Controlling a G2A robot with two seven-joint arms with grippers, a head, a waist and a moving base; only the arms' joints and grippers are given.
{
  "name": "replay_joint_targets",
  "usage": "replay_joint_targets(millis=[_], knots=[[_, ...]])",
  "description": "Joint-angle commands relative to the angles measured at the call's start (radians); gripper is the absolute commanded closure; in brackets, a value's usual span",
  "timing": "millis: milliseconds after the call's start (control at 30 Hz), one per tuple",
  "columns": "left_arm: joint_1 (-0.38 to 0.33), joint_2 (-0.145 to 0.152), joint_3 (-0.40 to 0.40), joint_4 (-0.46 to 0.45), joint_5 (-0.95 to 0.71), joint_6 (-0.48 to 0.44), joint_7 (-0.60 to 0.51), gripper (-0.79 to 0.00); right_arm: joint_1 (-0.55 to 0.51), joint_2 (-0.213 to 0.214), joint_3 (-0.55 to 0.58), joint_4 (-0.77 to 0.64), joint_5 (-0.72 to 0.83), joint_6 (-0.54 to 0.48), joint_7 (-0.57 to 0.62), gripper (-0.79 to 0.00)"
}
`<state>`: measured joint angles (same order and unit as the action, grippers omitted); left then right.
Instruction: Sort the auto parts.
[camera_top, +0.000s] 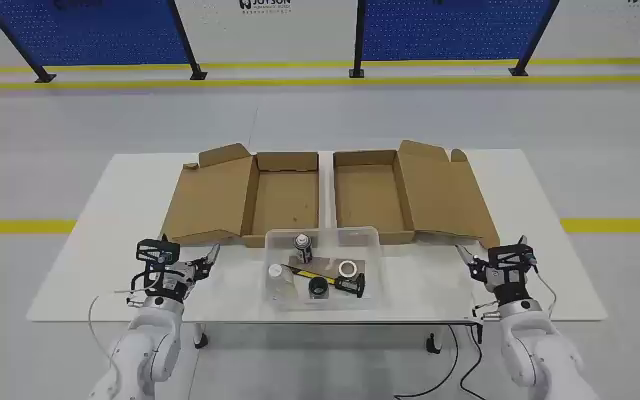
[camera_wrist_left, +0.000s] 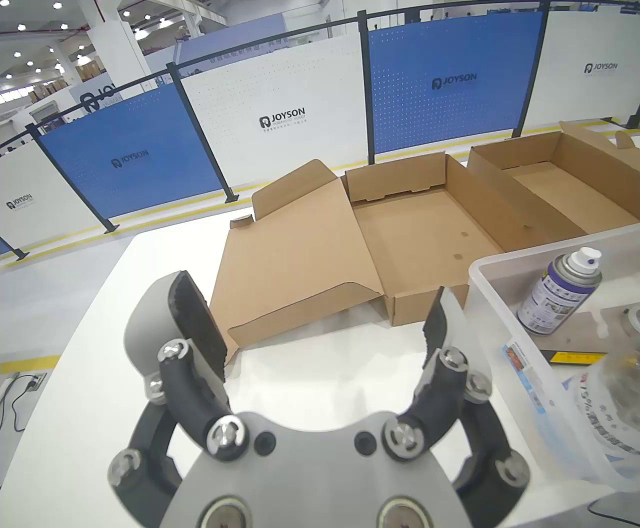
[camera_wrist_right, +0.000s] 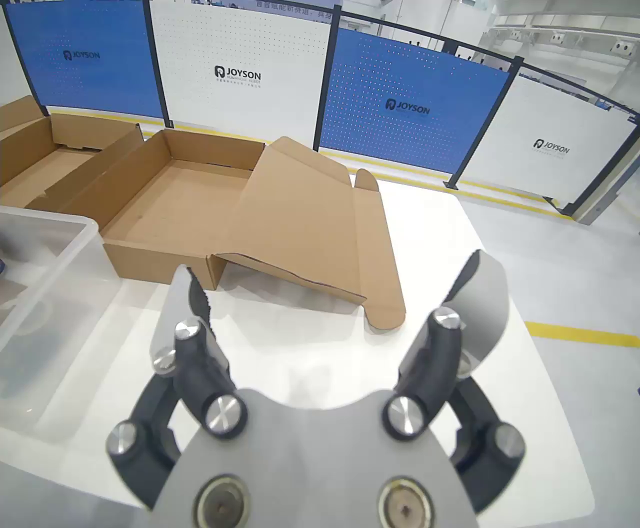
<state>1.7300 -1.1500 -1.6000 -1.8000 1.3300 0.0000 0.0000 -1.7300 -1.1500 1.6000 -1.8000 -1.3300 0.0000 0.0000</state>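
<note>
The left claw (camera_wrist_left: 312, 300) hangs spread wide, holding nothing, just beside the clear bin (camera_top: 322, 232). The right claw (camera_wrist_right: 330, 270), likewise spread, is near the bin's other side. The auto parts (camera_top: 318, 286) lie inside the bin (a spray can (camera_wrist_left: 557, 292) stands upright among them). Beyond the bin, an open cardboard box (camera_top: 285, 205) and a second cardboard box (camera_top: 368, 200) lie side by side on the white surface (camera_top: 110, 270).

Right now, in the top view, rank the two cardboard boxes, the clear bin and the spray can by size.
1. Left cardboard box and right cardboard box: look alike, tied.
2. Clear bin.
3. Spray can.
</note>
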Motion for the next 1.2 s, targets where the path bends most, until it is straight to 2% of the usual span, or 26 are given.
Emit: replay_joint_targets(millis=[0,367,533,667,900,1033,1167], knots=[[0.000,0.000,0.000,0.000,0.000,0.000,0.000,-0.785,0.000,0.000,0.000,0.000,0.000,0.000,0.000,-0.785],[-0.011,-0.002,0.007,-0.017,0.008,-0.008,-0.007,-0.785,0.000,0.000,0.000,0.000,0.000,0.000,0.000,-0.785],[-0.018,-0.003,0.012,-0.053,0.002,-0.056,-0.010,-0.785,0.000,0.000,0.000,0.000,0.000,0.000,0.000,-0.785],[-0.009,-0.001,0.018,-0.113,-0.041,-0.159,-0.027,-0.785,0.000,0.000,0.000,0.000,0.000,0.000,0.000,-0.785],[0.016,0.009,0.039,-0.189,-0.088,-0.389,-0.083,-0.785,0.000,0.000,0.000,0.000,0.000,0.000,0.000,-0.785],[0.009,0.013,0.067,-0.174,-0.081,-0.478,-0.099,-0.785,0.000,0.000,0.000,0.000,0.000,0.000,0.000,-0.785],[-0.012,0.012,0.114,-0.127,-0.055,-0.510,-0.109,-0.785,0.000,0.000,0.000,0.000,0.000,0.000,0.000,-0.785]])
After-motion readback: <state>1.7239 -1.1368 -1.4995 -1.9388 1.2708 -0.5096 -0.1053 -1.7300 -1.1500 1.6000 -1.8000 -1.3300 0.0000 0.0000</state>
